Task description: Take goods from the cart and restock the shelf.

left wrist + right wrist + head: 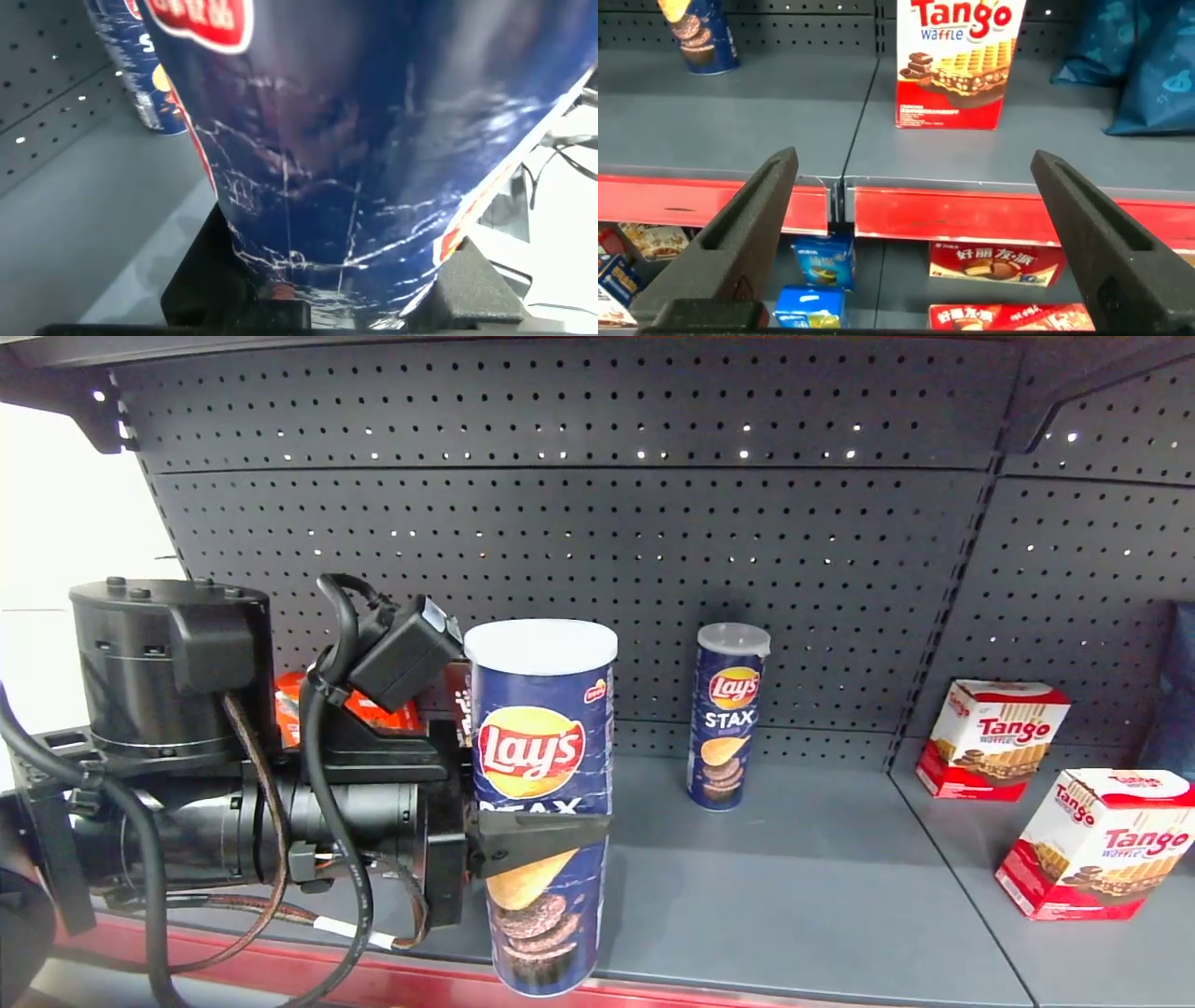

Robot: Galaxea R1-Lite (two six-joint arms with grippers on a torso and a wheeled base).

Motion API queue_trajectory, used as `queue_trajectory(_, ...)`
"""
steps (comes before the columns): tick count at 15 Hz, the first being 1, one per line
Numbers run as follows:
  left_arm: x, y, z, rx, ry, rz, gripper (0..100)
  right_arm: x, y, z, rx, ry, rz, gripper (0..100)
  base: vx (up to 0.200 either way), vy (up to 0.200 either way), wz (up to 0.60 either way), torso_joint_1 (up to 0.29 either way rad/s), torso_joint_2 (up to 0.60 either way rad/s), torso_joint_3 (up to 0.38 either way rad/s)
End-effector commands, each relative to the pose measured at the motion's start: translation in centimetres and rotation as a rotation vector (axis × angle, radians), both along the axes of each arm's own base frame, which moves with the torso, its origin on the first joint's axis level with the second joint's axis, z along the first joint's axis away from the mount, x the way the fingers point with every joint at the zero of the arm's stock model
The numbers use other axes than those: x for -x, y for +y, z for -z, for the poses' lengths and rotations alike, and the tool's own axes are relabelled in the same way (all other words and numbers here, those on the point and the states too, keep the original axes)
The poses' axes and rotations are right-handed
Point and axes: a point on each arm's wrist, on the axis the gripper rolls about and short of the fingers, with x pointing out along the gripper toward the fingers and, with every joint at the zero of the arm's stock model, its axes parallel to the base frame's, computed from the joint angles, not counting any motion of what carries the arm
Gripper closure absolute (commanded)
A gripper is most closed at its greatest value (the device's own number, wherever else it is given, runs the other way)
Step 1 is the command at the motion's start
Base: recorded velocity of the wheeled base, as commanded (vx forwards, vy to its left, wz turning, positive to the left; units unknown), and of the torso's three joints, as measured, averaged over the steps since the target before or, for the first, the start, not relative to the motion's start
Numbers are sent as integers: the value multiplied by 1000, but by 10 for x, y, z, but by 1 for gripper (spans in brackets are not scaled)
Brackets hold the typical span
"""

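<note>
My left gripper [546, 835] is shut on a tall blue chip can [543, 803] with a white lid, holding it upright over the front edge of the grey shelf [794, 896]. The held can's side [374, 140] looms close in the left wrist view. A second, smaller blue chip can [728, 728] stands upright farther back on the shelf, also seen as a can [154, 93] and a can [696, 33]. My right gripper [920, 243] is open in front of the shelf's red edge, with nothing between its fingers [738, 243].
Two red-and-white wafer boxes [994, 739] [1097, 845] stand on the right shelf section; one wafer box [957, 61] faces the right gripper. Orange packs [373, 709] lie behind the left arm. Blue bags [1130, 65] sit at far right. A lower shelf holds more boxes [994, 263].
</note>
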Motion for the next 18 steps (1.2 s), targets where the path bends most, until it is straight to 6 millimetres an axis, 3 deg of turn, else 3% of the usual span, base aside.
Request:
queue_trajectory(1, 0, 0, 0, 0, 1, -1, 100, 0, 0, 0, 1, 0, 1, 0, 0, 0, 0, 0, 0, 0)
queue_trajectory(4, 0, 1, 2, -4, 6, -2, 100, 0, 0, 0, 0, 0, 1, 0, 0, 0, -400, 3, 2, 2)
queue_trajectory(18, 2, 4, 4, -12, 18, -16, 100, 0, 0, 0, 3, 5, -3, 0, 0, 0, -86, 0, 0, 0)
